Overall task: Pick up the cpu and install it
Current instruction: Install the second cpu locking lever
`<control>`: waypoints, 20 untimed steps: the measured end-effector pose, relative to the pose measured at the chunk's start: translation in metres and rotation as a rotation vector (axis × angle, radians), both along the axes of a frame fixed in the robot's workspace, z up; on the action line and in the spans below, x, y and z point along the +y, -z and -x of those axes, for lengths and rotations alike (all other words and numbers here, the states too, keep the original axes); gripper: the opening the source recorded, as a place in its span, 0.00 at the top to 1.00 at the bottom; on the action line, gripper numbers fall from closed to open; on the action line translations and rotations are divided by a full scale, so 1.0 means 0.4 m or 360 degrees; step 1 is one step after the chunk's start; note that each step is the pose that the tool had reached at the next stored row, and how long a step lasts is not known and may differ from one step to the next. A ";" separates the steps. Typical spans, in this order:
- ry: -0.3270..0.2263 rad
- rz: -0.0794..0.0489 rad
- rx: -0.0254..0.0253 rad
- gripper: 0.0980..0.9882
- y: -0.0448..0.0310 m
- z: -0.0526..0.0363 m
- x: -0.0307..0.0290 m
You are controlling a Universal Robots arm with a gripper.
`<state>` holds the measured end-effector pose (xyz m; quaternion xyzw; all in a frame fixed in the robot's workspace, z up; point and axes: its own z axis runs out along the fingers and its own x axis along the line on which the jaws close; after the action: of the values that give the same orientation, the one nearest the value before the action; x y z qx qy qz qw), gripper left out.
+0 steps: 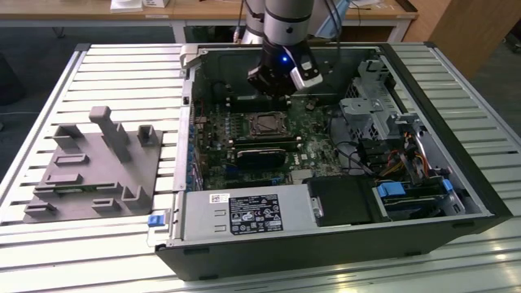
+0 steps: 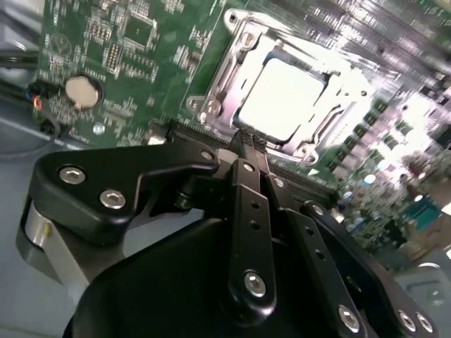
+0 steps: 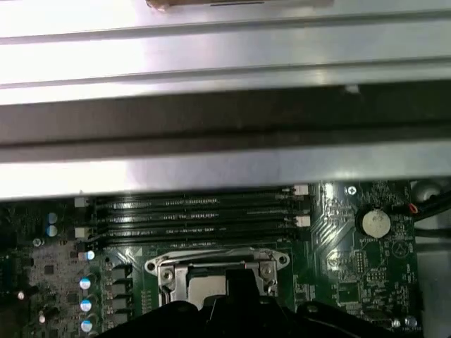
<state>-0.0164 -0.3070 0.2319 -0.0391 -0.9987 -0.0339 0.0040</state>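
I'm looking at the end effector (image 2: 248, 144) in the second wrist view and its two black fingers (image 2: 243, 211) are pressed together at the tips with nothing between them, so it's clenched and empty. It's hanging just above the near edge of the socket (image 2: 282, 91), and the cpu (image 2: 280, 98) is sitting flat inside that socket's metal frame, its silvery lid glaring bright under the light. In the first wrist view I'm seeing the same socket (image 3: 218, 271) with the dark finger tips (image 3: 236, 296) poking in front of it, the four memory slots (image 3: 194, 215) running alongside just beyond it, and a round coin battery (image 3: 373, 222) off to one side on the green motherboard (image 3: 345, 282). Pulling back to the exterior view, the arm (image 1: 285, 43) is reaching down into the open computer case (image 1: 326, 159) with its end effector (image 1: 273, 91) hovering over the board just behind the socket (image 1: 265, 124). The silver-grey power supply (image 1: 244, 215) is sitting along the case's near wall. The case is lying on a slatted metal surface (image 1: 122, 79), and a grey fixture block (image 1: 94, 168) with upright pegs is resting right beside it on the exterior view's left.
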 end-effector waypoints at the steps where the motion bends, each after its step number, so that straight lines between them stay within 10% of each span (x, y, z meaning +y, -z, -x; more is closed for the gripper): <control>1: 0.0000 0.0000 -0.00001 0.99 0.000 0.000 -0.008; 11: 0.0000 0.0000 -0.00001 0.99 0.003 0.000 -0.074; 20: 0.0000 0.0001 -0.00001 0.99 -0.012 0.001 -0.091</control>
<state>-0.0167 -0.3435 0.2366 -0.0391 -0.9987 -0.0336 0.0039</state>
